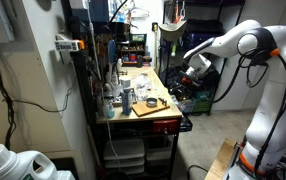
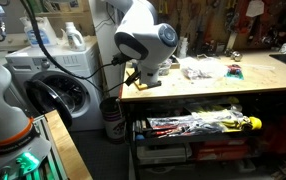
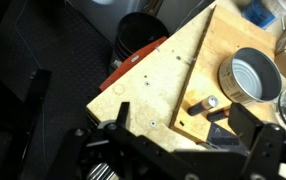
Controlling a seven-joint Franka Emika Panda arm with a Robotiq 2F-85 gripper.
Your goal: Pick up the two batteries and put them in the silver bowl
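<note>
You have the end effector (image 3: 178, 120) hanging over the outer corner of the pale, grainy plywood bench (image 3: 143, 95). Its dark fingers are spread wide apart and hold nothing.

The wrist view shows the work:
- The round silver metal bowl (image 3: 251, 80) is smooth-walled and empty. It sits on a lighter raised wooden board (image 3: 233, 40), in from that corner.
- The small cylindrical batteries (image 3: 209, 103) lie on the board just beside the bowl's rim, large enough to tell one from the other.
- A black round plastic bucket (image 3: 138, 35) stands on the floor past the bench edge.

In an exterior view, the end effector (image 1: 191, 68) is at the bench's edge. In an exterior view, you see a white front-loading washing machine (image 2: 58, 85) and an open drawer of yellow-handled tools (image 2: 198, 125) under the bench top.
</note>
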